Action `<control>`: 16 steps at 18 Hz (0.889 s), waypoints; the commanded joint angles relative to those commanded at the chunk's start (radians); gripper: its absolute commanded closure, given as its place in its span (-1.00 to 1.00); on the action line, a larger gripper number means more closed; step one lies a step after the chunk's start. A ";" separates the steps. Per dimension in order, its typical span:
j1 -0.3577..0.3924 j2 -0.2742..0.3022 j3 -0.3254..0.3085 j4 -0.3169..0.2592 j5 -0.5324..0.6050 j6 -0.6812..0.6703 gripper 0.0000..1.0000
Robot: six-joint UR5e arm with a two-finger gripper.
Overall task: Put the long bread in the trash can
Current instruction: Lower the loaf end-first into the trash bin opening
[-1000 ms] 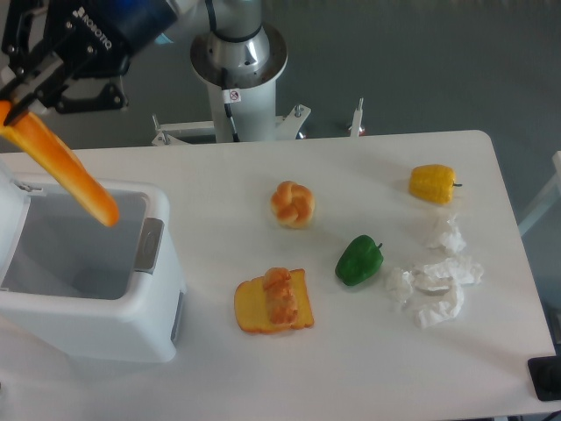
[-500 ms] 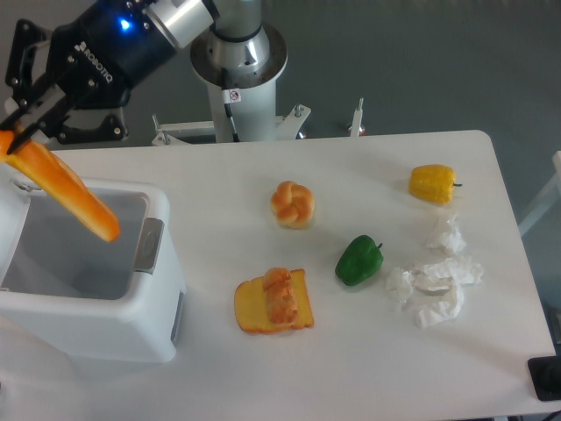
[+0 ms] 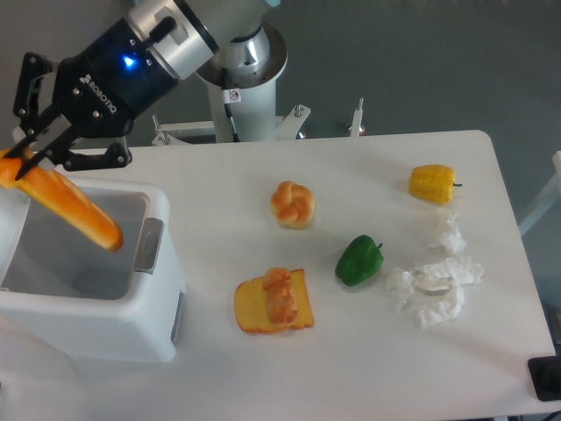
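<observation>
The long bread (image 3: 70, 206) is a glossy orange loaf, tilted with its lower end down inside the open top of the trash can (image 3: 131, 324), the white bin at the left of the table. My gripper (image 3: 26, 158) is shut on the bread's upper left end, just above the bin's rear left corner. The bin's grey inside and its grey front latch (image 3: 150, 246) show. The lid is barely visible at the left frame edge.
On the white table lie a knotted bun (image 3: 293, 203), a toast slice with topping (image 3: 273, 301), a green pepper (image 3: 359, 260), a yellow pepper and crumpled white paper (image 3: 438, 281). The arm's base (image 3: 238, 66) stands behind the table.
The gripper with the bread has come down and a little to the right, so the bread's lower end sits deeper in the bin's opening. The other items have not moved.
</observation>
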 joint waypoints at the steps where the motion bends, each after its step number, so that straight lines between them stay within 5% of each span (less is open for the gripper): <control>1: 0.000 0.002 -0.009 0.000 0.000 0.012 0.98; 16: -0.003 -0.038 -0.049 0.000 0.002 0.060 0.92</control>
